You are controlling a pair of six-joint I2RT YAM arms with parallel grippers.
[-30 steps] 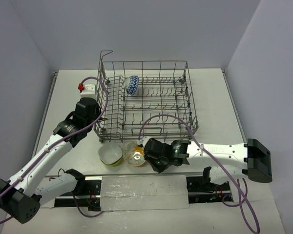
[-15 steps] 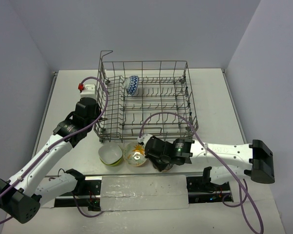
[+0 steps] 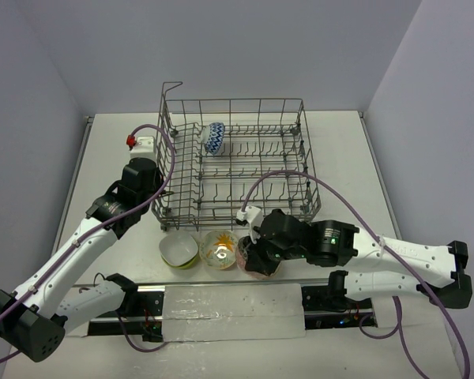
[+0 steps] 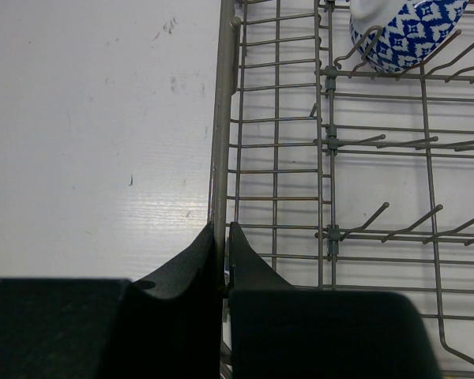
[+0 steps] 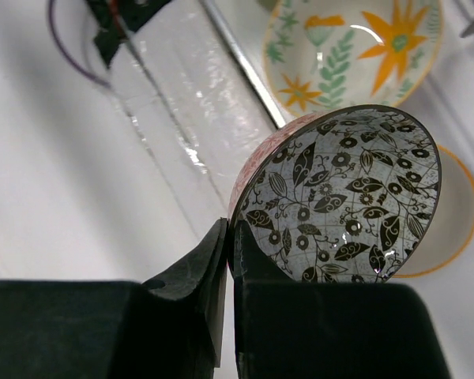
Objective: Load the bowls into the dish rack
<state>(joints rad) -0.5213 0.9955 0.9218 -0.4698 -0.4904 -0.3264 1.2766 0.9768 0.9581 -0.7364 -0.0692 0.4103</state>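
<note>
Roomy dish rack [image 3: 213, 209], only blue-white bowl [image 3: 214, 136] inside

The dish rack [image 4: 223, 118] is bare grey metal wire, dull rather than shiny. The red-orange patterned bowl [image 5: 340, 193] is glazed ceramic, its leafy inside catching bright glints. The yellow-floral bowl [image 5: 355, 47] and blue-white bowl [image 4: 407, 28] gleam likewise. The white table [image 4: 95, 142] looks smooth with a faint sheen (a few scuffs on it). The fingers [image 5: 193, 272] of the right gripper [image 5: 229, 237] look like matt black plastic.
</note>
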